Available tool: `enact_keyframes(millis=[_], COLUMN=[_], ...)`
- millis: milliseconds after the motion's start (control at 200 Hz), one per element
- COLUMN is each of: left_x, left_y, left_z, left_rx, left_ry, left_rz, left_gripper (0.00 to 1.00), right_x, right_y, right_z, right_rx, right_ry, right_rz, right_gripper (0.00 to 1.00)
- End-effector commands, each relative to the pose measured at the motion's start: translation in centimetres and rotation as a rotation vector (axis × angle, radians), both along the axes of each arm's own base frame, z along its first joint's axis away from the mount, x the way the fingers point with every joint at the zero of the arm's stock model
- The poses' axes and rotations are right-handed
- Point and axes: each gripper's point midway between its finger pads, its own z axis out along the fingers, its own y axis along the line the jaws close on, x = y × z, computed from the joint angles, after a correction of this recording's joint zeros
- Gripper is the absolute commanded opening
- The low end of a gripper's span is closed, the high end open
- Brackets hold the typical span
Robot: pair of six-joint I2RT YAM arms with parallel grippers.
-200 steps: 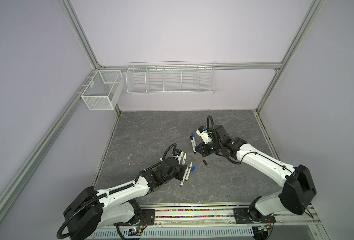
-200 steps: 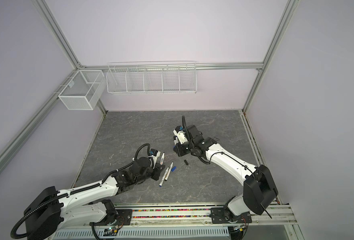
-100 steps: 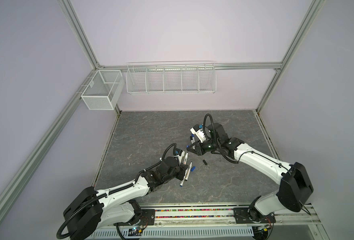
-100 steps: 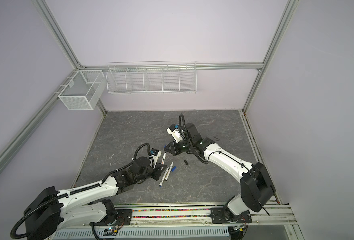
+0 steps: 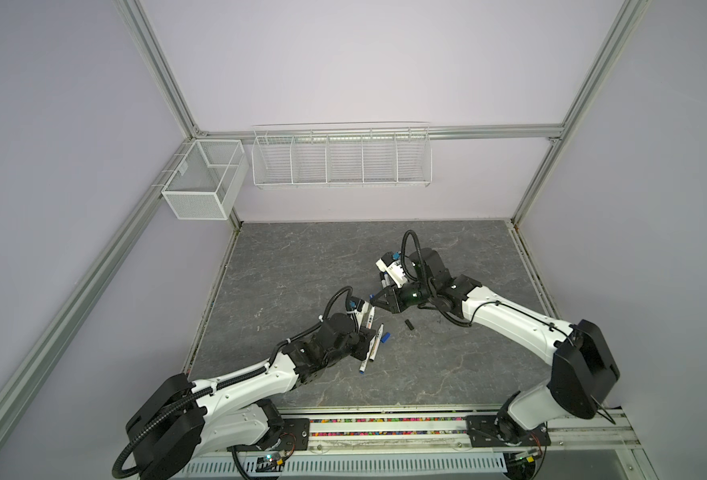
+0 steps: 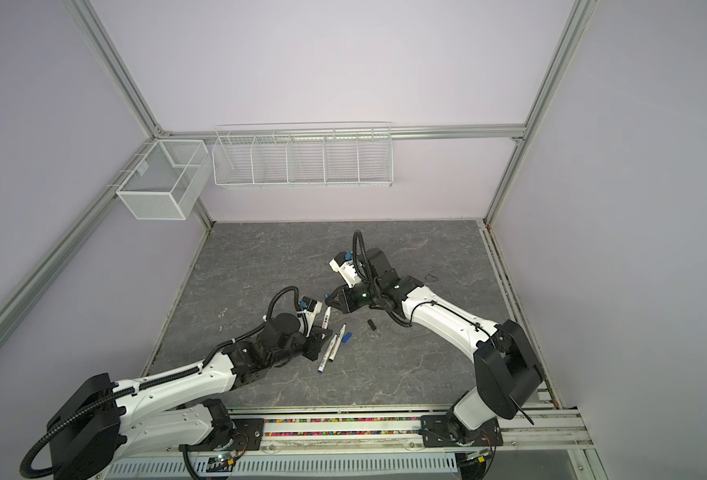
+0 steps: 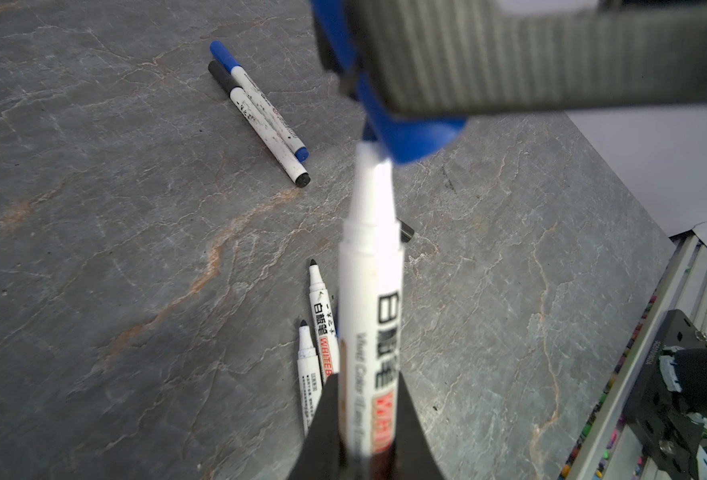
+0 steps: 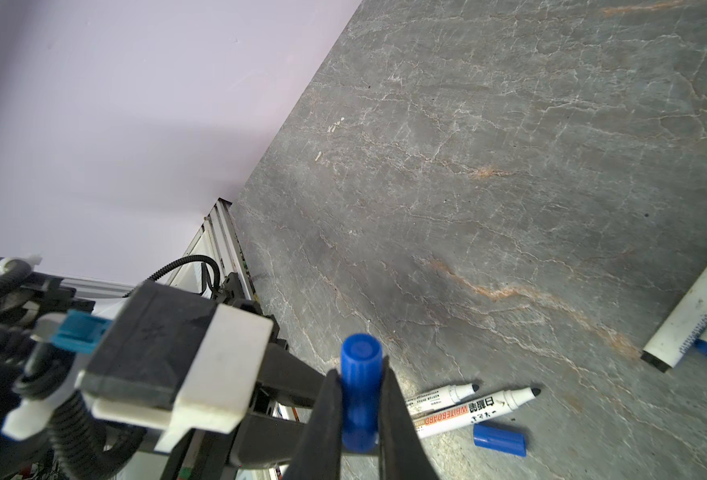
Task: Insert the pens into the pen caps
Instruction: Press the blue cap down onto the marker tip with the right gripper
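Tabletop [image 5: 301, 257] lies open toward its far edge; left pincer [image 7: 369, 399] clamps pen [image 7: 370, 291], right pincer [image 8: 360, 399] clamps blue cap [image 8: 360, 361].

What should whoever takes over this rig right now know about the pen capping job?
Now: left gripper shut on a pen, right gripper shut on a blue cap; pen tip at the cap's mouth, not seated.
Done: two capped pens lie side by side.
To do: push this pair together, then cap two bare pens with the loose blue cap and loose black cap.
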Motion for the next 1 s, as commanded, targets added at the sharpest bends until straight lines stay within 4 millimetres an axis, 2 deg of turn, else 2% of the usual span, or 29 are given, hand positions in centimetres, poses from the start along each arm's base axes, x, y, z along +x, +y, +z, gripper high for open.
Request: enact_keyframes(millis=[0,230,615,845,995], left_x=[0.3,0.3,0.3,0.5,1.2], left_y=[-0.6,-0.6,-0.4,-0.3,-0.4], left_z=[2.1,2.1,2.1,2.2,3.6], left_rx=[-0.048,-0.047,-0.048,-0.048,-0.088], left_ry=[-0.05,-0.049,-0.051,-0.058,-0.104], left_rz=[-0.016,-0.013,-0.006,0.006,0.032], left_gripper=[0.0,0.0,0.0,0.0,0.0], right_x=[0.5,1.0,0.5,0.2,-0.2], right_y=[0.7,1.0,0.3,0.3,0.0], right_z=[0.4,1.2,-0.2,-0.2,0.3], right_rx=[0.023,0.037,-0.003,-0.002,0.01], right_ry=[-0.01,-0.025,-0.014,-0.007,-0.015], right_rz=[0.004,-0.003,-0.008,0.002,0.008], right_gripper=[0.11,0.11,0.11,0.11,0.11])
